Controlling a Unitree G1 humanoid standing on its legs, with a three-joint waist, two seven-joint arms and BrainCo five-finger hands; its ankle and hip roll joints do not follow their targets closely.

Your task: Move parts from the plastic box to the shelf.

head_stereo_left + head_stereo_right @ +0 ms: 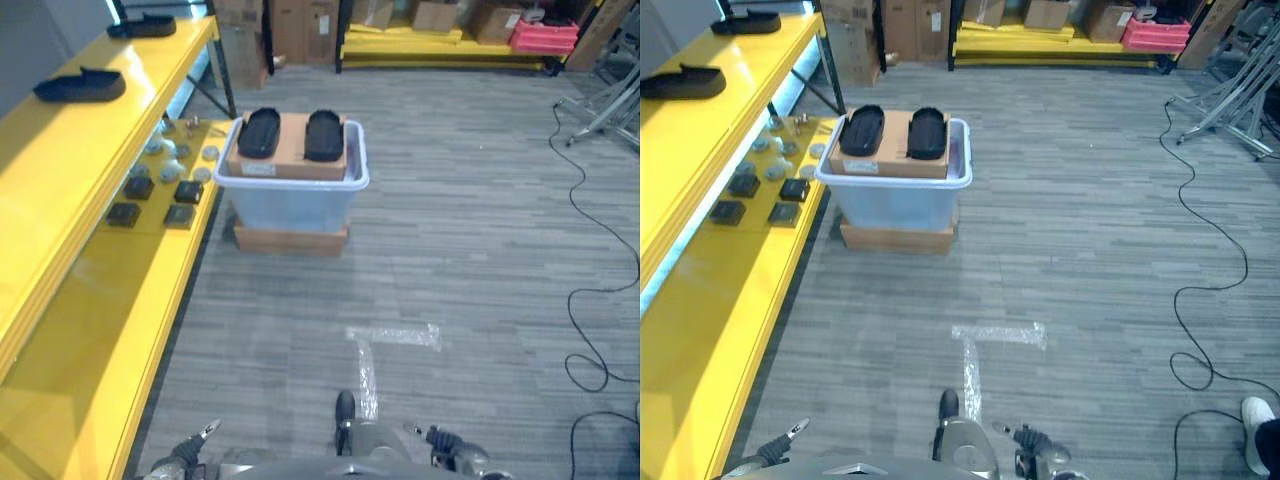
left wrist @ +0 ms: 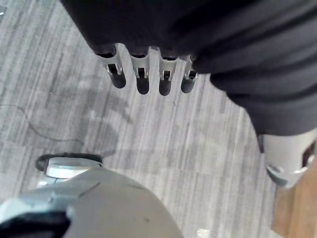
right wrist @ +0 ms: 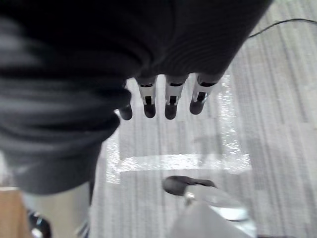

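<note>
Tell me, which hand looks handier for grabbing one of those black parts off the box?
Probably the left hand. The plastic box stands ahead toward the robot's left, beside the yellow shelf on that side. Both it and the right hand hang empty, fingers straight.

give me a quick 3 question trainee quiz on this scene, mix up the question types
1. True or false: the left hand holds a black part.
2. How many black parts lie on the cardboard in the plastic box? A) one B) two C) four
3. Fill in: the plastic box stands on a cardboard box beside the yellow ____.

Key
1. False: both it and the right hand hang over the floor with straight fingers and hold nothing.
2. B
3. shelf
</note>
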